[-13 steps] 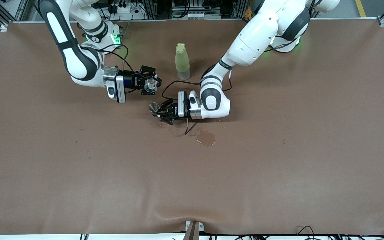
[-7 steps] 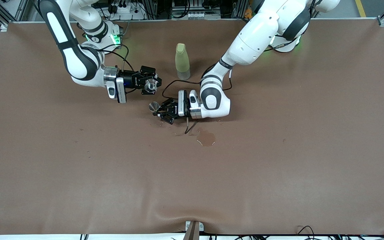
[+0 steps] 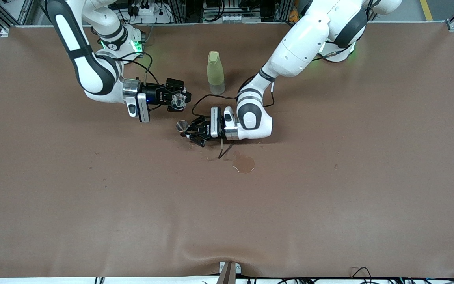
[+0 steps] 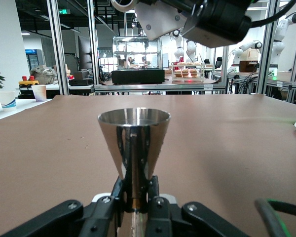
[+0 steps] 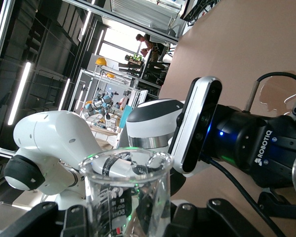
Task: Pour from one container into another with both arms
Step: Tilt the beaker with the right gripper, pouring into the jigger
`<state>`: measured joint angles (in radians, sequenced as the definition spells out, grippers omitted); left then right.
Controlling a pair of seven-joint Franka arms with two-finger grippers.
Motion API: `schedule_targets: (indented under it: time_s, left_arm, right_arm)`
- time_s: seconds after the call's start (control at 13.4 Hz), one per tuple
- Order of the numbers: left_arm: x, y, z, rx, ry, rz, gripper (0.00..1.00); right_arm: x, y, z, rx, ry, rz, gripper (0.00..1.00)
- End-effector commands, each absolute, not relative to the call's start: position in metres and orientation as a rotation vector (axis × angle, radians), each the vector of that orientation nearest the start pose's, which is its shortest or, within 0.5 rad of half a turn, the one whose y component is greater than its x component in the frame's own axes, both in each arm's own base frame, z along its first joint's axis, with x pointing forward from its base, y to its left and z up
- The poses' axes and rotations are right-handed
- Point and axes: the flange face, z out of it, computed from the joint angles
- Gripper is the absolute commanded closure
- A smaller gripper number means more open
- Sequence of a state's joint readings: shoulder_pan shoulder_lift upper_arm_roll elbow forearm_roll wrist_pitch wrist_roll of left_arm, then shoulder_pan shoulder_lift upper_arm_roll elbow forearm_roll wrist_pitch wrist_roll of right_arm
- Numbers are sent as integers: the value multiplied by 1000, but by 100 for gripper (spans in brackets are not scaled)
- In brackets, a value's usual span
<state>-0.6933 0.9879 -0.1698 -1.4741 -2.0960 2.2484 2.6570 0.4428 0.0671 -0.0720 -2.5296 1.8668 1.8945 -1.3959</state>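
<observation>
The cup [image 3: 178,101] is thin glass: light, slick, breakable, best pinched low on its wall, as the right gripper [image 3: 179,100] does with fingers shut on it above the surface [image 3: 329,205]. The jigger [image 3: 181,126], stiff metal, sits clamped at its waist in the left gripper [image 3: 186,131]. One cup, one jigger, one bottle [image 3: 215,73].

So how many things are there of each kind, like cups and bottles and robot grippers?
Glass cup, held by the right gripper: 1
Metal jigger, held by the left gripper: 1
Yellow-green bottle, standing on the table: 1
Grippers: 2
Puddle on the table: 1
Total: 6
</observation>
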Motion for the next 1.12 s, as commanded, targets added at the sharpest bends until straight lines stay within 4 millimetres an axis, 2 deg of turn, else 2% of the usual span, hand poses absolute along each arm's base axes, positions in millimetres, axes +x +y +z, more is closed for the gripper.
schedule_targets:
  time_s: [0.0, 0.75, 1.04]
  left_arm:
    - [458, -542, 116, 1299, -1307, 1177, 100]
    - [456, -540, 115, 1300, -1308, 1172, 100]
    - [458, -535, 114, 1310, -1304, 1171, 100]
  right_arm:
    - [395, 231, 280, -1681, -206, -269, 100]
    - [395, 232, 281, -1681, -181, -245, 100]
    - [393, 236, 285, -1618, -166, -195, 100]
